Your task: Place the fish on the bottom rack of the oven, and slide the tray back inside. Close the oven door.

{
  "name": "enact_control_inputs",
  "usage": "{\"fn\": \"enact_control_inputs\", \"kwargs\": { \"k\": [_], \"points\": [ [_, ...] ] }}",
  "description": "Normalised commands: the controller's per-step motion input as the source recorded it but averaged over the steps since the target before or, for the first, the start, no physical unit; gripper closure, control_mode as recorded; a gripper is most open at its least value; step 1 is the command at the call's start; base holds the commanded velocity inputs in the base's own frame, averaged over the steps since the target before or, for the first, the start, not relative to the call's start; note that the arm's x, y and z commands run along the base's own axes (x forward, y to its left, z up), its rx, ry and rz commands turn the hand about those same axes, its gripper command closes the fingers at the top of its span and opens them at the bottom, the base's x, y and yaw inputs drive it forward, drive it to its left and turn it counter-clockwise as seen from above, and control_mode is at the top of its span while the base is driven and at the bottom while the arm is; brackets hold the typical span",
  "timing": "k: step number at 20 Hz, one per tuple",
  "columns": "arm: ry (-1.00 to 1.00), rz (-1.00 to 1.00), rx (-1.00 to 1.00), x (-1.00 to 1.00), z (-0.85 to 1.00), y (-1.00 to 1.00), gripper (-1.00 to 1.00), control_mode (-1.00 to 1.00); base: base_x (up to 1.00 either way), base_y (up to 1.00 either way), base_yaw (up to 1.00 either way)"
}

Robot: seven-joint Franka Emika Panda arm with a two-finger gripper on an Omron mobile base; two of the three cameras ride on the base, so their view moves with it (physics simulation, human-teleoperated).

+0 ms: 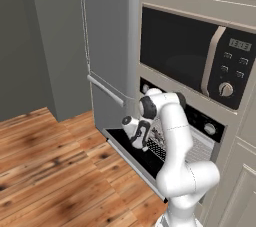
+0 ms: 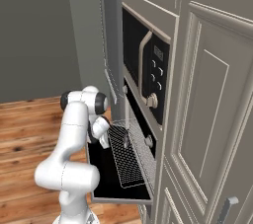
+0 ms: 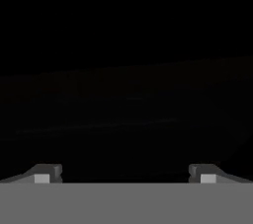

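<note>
Below the jaws (image 3: 126, 173), which stood wide apart and empty, lay the dark glass of the oven door (image 2: 101, 168), folded down flat. In the left base view the hand (image 1: 136, 130) hung low over that door, near its front edge. Just past the jaws, toward the oven (image 1: 200, 121), the bottom rack (image 2: 126, 159) was pulled out over the door. A small dark shape (image 2: 125, 140) rested on the rack's wires and was probably the fish, though too small to be sure. By my judgement the placing was done and sliding the tray in was the step in hand. The next move called for pressing the rack's front edge inward, then lifting the door shut.
</note>
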Motion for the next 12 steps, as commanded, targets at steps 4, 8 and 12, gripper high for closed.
{"fn": "enact_control_inputs", "kwargs": {
  "k": [4,8,12],
  "points": [
    [0.0,0.03,0.0,0.19,-0.55,-0.19,-1.0,-1.0,0.0,0.0,0.0],
    [0.0,0.04,0.0,0.14,-0.64,-0.3,-1.0,-1.0,0.0,0.0,0.0],
    [0.0,0.03,0.0,0.16,-0.76,-0.35,-1.0,-1.0,0.0,0.0,0.0]
  ]
}}
